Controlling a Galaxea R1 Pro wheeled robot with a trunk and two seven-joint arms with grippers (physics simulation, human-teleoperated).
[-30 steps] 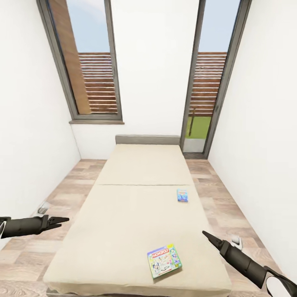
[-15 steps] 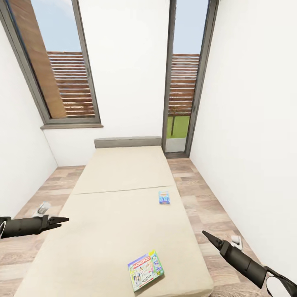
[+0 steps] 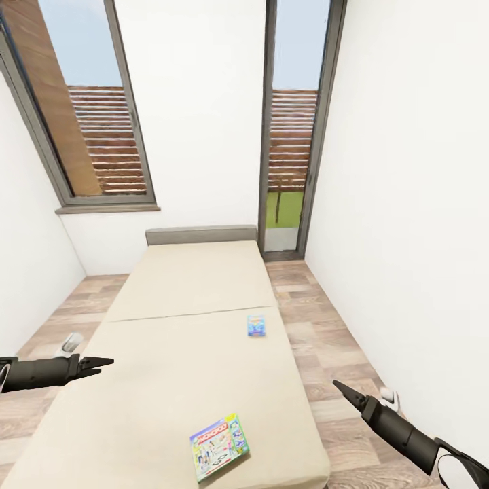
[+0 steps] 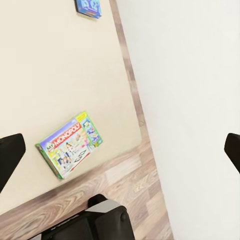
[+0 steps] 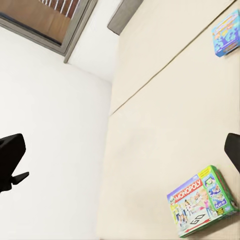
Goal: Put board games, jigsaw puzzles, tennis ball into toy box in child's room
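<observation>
1. The child's room [image 3: 414, 204] is showing white walls, two tall grey-framed windows and a wood-plank floor [image 3: 326, 346] running along both sides of the bed.
2. The bed [image 3: 183, 305] is lying lengthwise in the head view, its plain beige mattress reaching from the near edge back to a grey headboard [image 3: 201, 235] against the far wall.
3. The green-edged board game [image 3: 219, 447], lettered "MONOPOLY" in the wrist views, is lying flat near the foot of the bed, slightly turned, a little right of the mattress's middle.
4. The small blue board game [image 3: 256, 325] is lying flat farther up the mattress, just short of the seam across it and near the right edge, well apart from the green-edged one.
5. The left gripper [image 3: 102, 362] is hovering over the bed's left edge, empty; its jaws are appearing as a narrow point in the head view, yet the left wrist view is showing the fingertips [image 4: 10, 155] at opposite borders, so they are probably spread.
6. The right gripper [image 3: 337, 387] is hanging over the floor just right of the bed, empty, likewise seeming spread in its wrist view.
7. The green-edged game is lying between the two grippers and nearer than both, touching neither.
</observation>
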